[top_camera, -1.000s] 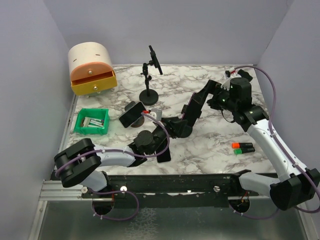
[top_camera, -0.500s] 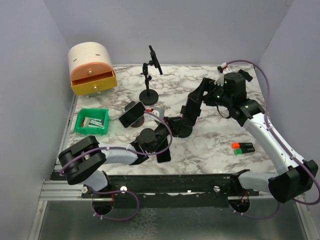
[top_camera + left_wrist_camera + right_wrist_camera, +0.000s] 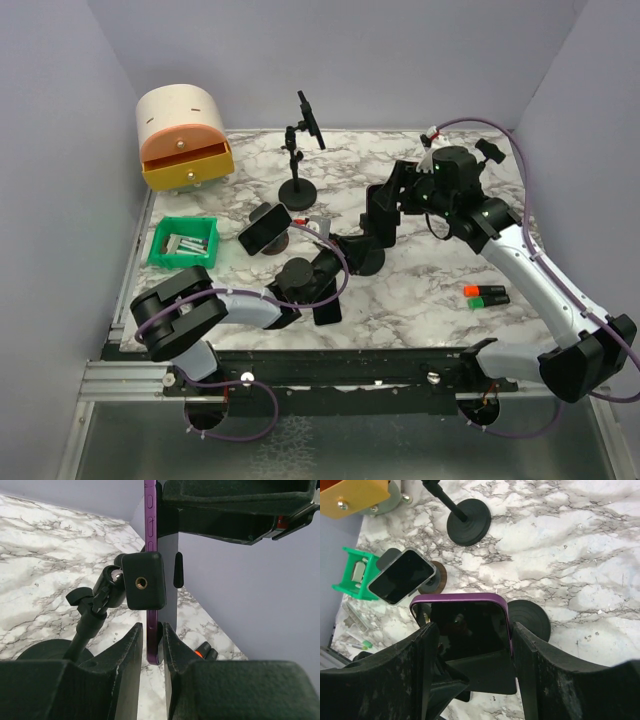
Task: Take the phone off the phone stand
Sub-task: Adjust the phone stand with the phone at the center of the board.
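Near the middle of the tabletop [image 3: 430, 280] stands the phone [image 3: 470, 622], a purple one, held upright in the clamp of the phone stand [image 3: 144, 580], whose round black base rests on the marble. We have both arms at it. The right end effector [image 3: 472, 642] comes from above, roughly half open, and its two fingers lie against the long edges of the phone near the upper end, so it appears to hold it. The left end effector [image 3: 153, 630] is underneath and narrowed to a small gap. Its fingers sit on the front and the back of the lower end, just below the clamp, and as far as we can see it grips the phone and not the stand. We judge that the step in hand is to make these grips firm before pulling. To do it well, we should move both arms together in one straight line out of the clamp, without any twist. The stand looks light and may lift or tip with the phone. If the base rises, one arm would better hold the stand down. Counting outward, we find several phones, among them the purple one and a dark second phone [image 3: 401, 576] leaning on its own small stand [image 3: 437, 580]. With the tall stand [image 3: 298, 188] at the back, which holds a dark phone, and an empty one behind the right arm, there are four stands. We also count two markers [image 3: 485, 294], one green bin [image 3: 183, 243] and one drawer box [image 3: 185, 140].
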Controlling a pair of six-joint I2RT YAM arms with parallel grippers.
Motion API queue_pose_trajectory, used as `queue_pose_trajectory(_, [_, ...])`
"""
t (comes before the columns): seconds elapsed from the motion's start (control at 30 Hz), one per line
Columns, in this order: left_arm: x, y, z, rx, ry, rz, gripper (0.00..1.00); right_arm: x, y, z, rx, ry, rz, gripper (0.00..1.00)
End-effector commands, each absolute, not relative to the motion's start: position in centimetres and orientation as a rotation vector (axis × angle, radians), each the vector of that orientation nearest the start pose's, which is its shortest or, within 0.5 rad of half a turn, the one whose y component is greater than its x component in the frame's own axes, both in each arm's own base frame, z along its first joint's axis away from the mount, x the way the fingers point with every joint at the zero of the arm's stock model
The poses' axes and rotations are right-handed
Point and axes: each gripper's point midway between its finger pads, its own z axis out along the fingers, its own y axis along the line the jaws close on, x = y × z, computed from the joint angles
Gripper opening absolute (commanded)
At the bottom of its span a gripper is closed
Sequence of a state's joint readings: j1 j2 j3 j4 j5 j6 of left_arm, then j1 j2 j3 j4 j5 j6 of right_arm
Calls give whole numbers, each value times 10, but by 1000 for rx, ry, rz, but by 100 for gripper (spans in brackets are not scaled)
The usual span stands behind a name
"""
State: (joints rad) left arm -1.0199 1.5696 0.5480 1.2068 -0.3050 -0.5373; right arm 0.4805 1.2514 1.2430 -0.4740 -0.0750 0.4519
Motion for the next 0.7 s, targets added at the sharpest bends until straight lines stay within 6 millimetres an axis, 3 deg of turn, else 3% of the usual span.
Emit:
queue_pose_trajectory(0.0, [269, -367, 196, 76, 1510, -1065, 22, 323, 203, 267, -106, 2156, 556, 64])
queue_pose_trajectory(0.33, [271, -370, 187, 53, 1514, -1087, 22, 319, 201, 272, -132, 2148, 520, 67])
queue_pose_trajectory(0.47, [270, -369, 188, 54, 1510, -1090, 24, 316, 199, 276, -136, 2142, 519, 75])
queue_pose_trajectory(0.67, [267, -360, 192, 58, 1504, -1076, 34, 312, 194, 282, -127, 2120, 513, 86])
